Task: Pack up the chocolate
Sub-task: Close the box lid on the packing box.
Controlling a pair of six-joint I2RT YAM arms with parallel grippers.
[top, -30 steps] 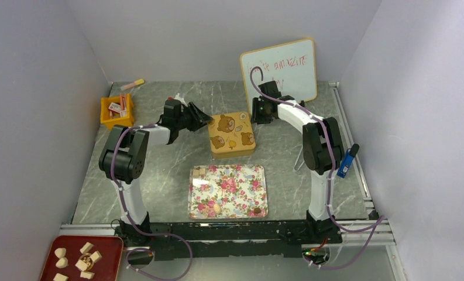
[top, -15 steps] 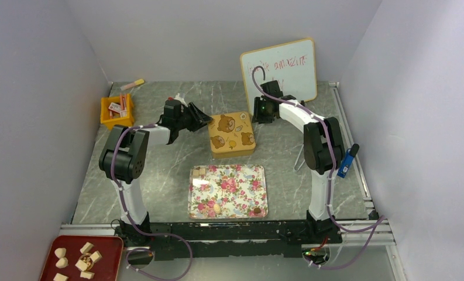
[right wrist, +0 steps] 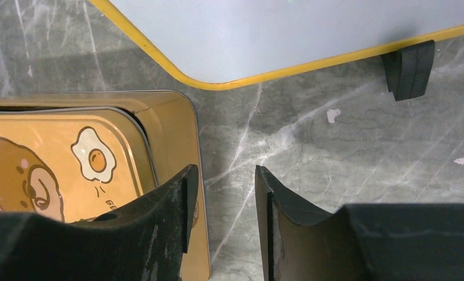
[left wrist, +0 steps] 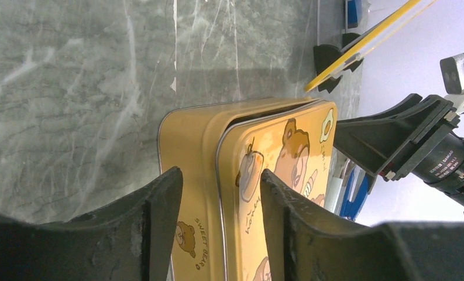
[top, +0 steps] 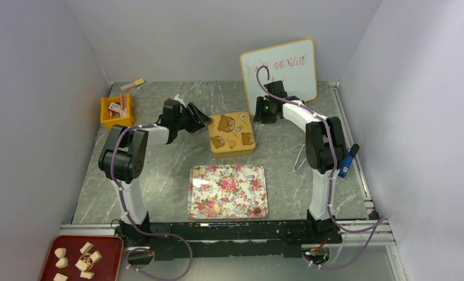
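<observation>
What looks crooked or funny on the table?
The lid of the yellow bear tin does not look shut properly: both wrist views show it shifted inside the tin's rim, with a dark gap at one corner. A small pink-and-yellow stick also lies loose behind the orange bin.

Plain pale walls (top: 30, 117) close in left, back and right around a grey marble-patterned desk (top: 159, 175), evenly lit. A yellow-framed whiteboard (top: 294, 64) stands by the back wall (top: 188, 35), upper right.
</observation>
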